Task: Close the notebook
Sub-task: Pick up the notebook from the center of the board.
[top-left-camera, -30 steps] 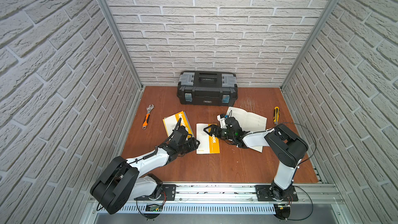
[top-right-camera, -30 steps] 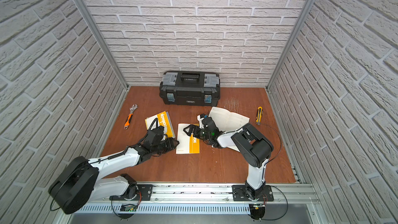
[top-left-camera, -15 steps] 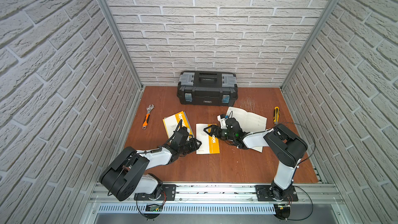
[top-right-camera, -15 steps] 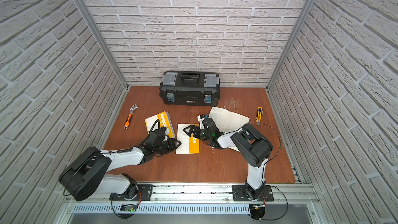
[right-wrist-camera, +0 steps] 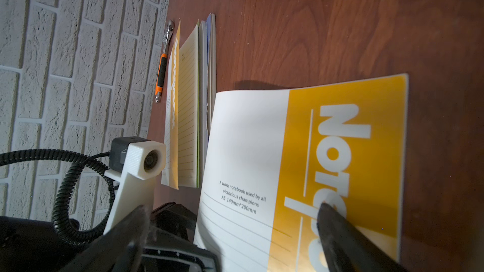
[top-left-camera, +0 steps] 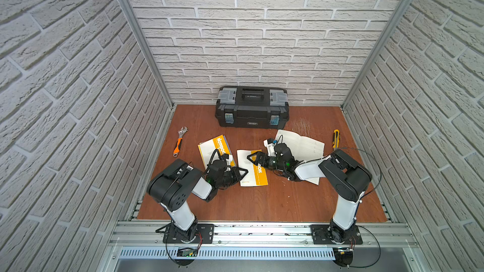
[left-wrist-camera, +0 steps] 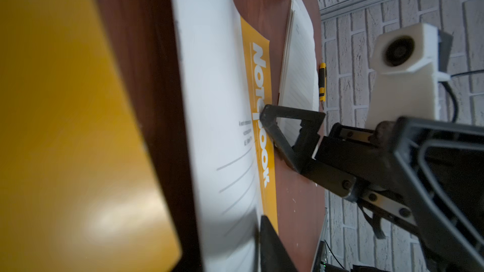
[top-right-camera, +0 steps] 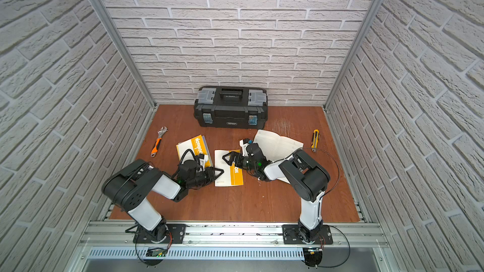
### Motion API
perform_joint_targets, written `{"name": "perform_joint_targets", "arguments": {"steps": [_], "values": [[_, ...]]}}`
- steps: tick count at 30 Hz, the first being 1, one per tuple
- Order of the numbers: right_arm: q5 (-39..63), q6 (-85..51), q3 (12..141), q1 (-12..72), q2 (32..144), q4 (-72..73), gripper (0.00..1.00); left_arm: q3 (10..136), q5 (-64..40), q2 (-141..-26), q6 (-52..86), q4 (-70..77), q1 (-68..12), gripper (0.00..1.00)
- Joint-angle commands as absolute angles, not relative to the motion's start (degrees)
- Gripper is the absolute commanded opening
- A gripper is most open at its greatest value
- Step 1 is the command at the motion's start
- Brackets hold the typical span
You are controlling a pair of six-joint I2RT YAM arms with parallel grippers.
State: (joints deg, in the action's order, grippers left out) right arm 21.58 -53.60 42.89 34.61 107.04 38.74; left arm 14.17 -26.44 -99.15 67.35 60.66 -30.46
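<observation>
The white-and-yellow notebook [top-left-camera: 248, 177] [top-right-camera: 235, 176] lies mid-table with its cover on top, bowed up slightly. My left gripper [top-left-camera: 245, 172] [top-right-camera: 221, 171] is at its left edge. In the left wrist view only one finger [left-wrist-camera: 267, 234] shows, in front of the yellow strip of the cover, and the other is hidden. My right gripper [top-left-camera: 250, 156] [top-right-camera: 224, 156] [right-wrist-camera: 233, 209] is open, and one fingertip [right-wrist-camera: 332, 221] presses on the yellow strip of the cover.
A second yellow notebook [top-left-camera: 213, 147] lies left of it, its cover and pages fanned ajar. An open lined notebook [top-left-camera: 306, 147] lies under the right arm. A black toolbox [top-left-camera: 251, 111] stands at the back, a wrench [top-left-camera: 179, 142] far left, a utility knife [top-left-camera: 335, 142] far right.
The left arm's elbow has swung up and in toward the table while its gripper stays at the notebook's left edge. The right arm has not moved.
</observation>
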Motion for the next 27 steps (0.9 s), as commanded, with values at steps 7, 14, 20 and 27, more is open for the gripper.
{"name": "perform_joint_targets", "arguments": {"steps": [7,14,20,27], "values": [[22.1,-53.4,42.3,35.0,107.1,37.7,1.0,12.2,-26.5,-104.5,70.9,68.3,-30.9,0.11],[22.4,-53.2,42.9,35.0,106.8,37.8,1.0,16.0,-25.3,-94.0,64.9,50.3,-31.6,0.0],[22.8,-52.3,43.7,35.0,105.4,36.5,1.0,20.5,-23.0,-85.7,58.1,32.8,-31.8,0.0],[22.5,-49.3,45.0,35.0,98.9,30.4,1.0,23.1,-24.0,-87.9,58.5,33.5,-33.1,0.0]]}}
